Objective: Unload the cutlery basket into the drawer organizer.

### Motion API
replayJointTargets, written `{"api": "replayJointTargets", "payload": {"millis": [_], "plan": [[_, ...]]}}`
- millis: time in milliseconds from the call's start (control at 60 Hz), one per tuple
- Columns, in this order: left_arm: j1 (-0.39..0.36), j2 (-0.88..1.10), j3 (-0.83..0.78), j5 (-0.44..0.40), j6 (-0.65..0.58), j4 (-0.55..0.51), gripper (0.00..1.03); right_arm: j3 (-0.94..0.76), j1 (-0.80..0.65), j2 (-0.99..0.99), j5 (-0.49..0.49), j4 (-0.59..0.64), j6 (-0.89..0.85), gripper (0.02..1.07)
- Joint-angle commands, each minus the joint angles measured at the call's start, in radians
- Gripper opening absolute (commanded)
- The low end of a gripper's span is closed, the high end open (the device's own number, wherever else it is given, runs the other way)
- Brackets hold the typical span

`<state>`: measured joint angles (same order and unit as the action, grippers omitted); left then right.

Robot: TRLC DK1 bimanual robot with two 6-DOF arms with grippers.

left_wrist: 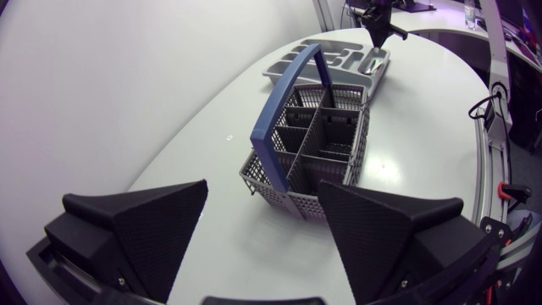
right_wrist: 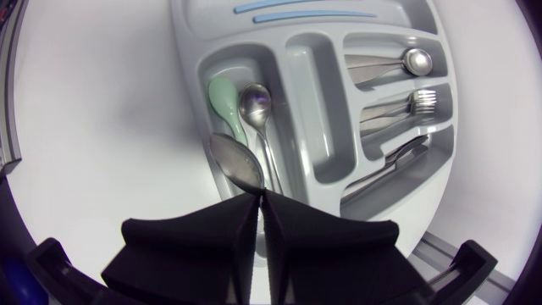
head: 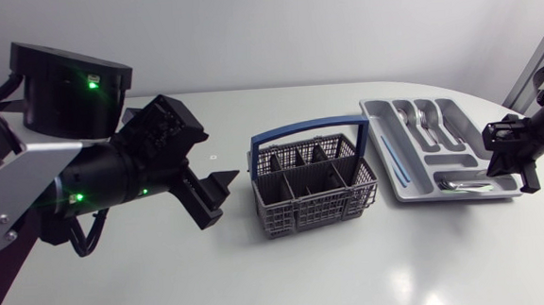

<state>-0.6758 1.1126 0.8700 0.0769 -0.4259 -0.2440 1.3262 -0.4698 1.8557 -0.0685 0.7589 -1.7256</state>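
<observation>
**Left gripper**: jaws open, fingers set wide apart. It hangs above the table just beside the cutlery basket, without contact. In the left wrist view the basket stands ahead of the open fingers.

**Cutlery basket**: grey mesh, blue handle upright. It stands near the table's middle, between the left gripper and the drawer organizer.

**Right gripper**: jaws closed on the handle of a metal spoon. The bowl projects ahead of the fingertips, over the organizer's crosswise compartment.

**Drawer organizer**: grey tray, beside the basket. The crosswise compartment holds a green spoon and a second metal spoon. The long compartments hold a further spoon, a fork and knives
</observation>
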Motion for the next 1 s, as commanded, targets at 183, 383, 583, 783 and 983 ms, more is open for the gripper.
{"api": "replayJointTargets", "payload": {"millis": [183,383,583,783,983], "plan": [[-0.011,-0.022,-0.023,0.006,-0.022,-0.017,0.92,-0.076,0.054,0.014,0.068,-0.073,-0.141,0.12],[-0.011,-0.031,-0.037,0.006,-0.024,-0.015,0.92,-0.061,0.06,-0.03,-0.039,-0.164,-0.014,0.78],[-0.01,-0.046,-0.055,0.006,-0.019,-0.005,0.92,-0.039,0.053,-0.119,-0.168,-0.147,0.11,0.86],[-0.004,0.001,-0.111,0.004,0.012,0.077,0.92,-0.18,0.188,-0.262,-0.232,-0.173,0.478,0.94],[-0.007,0.125,-0.131,-0.003,0.032,0.149,0.92,-0.348,0.362,-0.306,-0.258,-0.303,0.744,0.94]]}}
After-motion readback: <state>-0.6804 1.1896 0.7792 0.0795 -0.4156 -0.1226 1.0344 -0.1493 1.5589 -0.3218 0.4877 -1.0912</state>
